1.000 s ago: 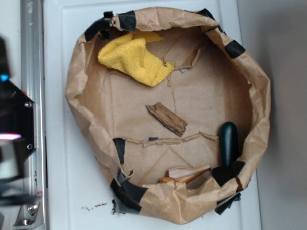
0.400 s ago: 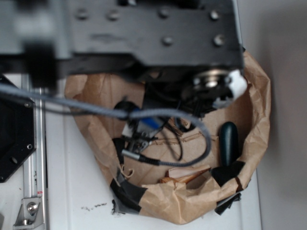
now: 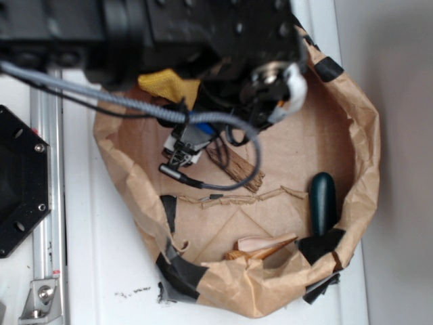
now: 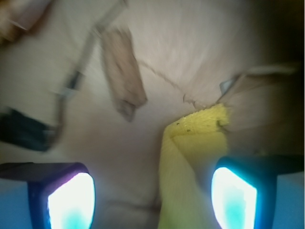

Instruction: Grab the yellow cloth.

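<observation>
- The cloth (image 4: 195,157) is not yet grabbed: in the wrist view it lies on the brown paper floor, running from centre right down to the bottom edge.
- The gripper (image 4: 152,200) stands open, its two glowing fingers (image 4: 71,200) wide apart at the bottom of the wrist view; the cloth sits between them, close to the right-hand one, with no contact visible.
- In the exterior view the arm (image 3: 203,40) covers the upper part of the paper basin (image 3: 365,162), and only a patch of the cloth shows at upper left of centre, under the arm.
- The wood piece (image 4: 124,71) lies in the upper centre-left of the wrist view, apart from the cloth.
- Left to do, as I judge it: descend over the cloth, close on it, lift.
- Against the picture from a second ago, the arm has swung in over the basin; then the cloth lay fully in view. Since 0.4 s ago the arm has shifted toward the top of the frame, uncovering the wood piece and that yellow patch.
</observation>
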Controlling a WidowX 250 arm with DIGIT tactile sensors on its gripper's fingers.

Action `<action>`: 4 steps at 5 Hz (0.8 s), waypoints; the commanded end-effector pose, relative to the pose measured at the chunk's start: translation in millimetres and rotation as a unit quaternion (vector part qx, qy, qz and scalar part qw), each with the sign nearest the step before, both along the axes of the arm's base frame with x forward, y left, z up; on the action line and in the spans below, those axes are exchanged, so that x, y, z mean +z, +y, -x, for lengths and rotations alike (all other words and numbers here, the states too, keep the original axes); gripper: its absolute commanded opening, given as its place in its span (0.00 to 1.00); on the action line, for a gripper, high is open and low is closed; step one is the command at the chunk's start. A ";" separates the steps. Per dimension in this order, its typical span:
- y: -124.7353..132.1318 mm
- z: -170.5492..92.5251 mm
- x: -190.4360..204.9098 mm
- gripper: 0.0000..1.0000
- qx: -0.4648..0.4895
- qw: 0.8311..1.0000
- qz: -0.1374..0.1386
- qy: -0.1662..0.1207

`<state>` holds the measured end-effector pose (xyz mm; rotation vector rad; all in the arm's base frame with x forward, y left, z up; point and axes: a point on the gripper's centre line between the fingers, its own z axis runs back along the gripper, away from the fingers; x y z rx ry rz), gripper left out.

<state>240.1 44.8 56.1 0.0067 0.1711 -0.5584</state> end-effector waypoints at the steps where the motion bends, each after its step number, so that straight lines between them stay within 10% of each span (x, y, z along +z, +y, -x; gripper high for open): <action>1: 32.0 7.4 -34.0 1.00 0.030 0.999 -0.044 0.006; 2: 40.0 7.9 -33.3 0.00 0.058 0.996 -0.064 -0.021; 4: 38.5 9.0 -27.2 0.00 0.058 0.996 -0.058 -0.035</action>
